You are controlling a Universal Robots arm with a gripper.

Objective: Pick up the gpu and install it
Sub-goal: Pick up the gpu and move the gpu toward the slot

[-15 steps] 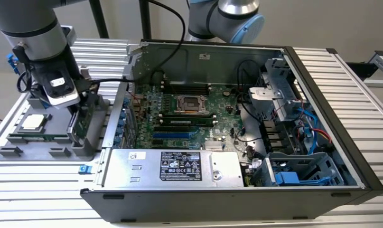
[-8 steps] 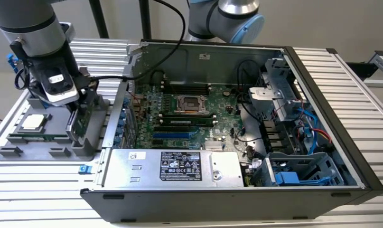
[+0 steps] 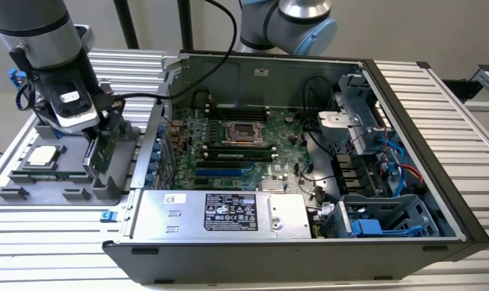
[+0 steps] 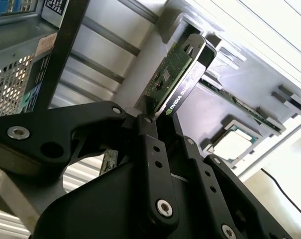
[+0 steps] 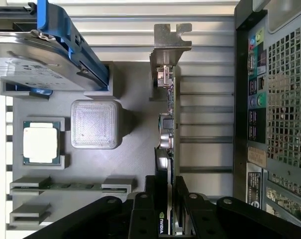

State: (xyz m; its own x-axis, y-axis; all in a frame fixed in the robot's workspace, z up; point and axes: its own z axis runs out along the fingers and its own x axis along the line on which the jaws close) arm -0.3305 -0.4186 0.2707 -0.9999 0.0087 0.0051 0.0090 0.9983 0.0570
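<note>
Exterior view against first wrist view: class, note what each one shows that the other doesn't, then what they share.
Exterior view, not the first wrist view: the motherboard and power supply inside the open case. First wrist view, not the exterior: the outer face of the case's perforated rear panel, and the silver bracket on the gpu. Both: the gripper shut on the gpu, which stands on edge in the grey tray near the processor.
</note>
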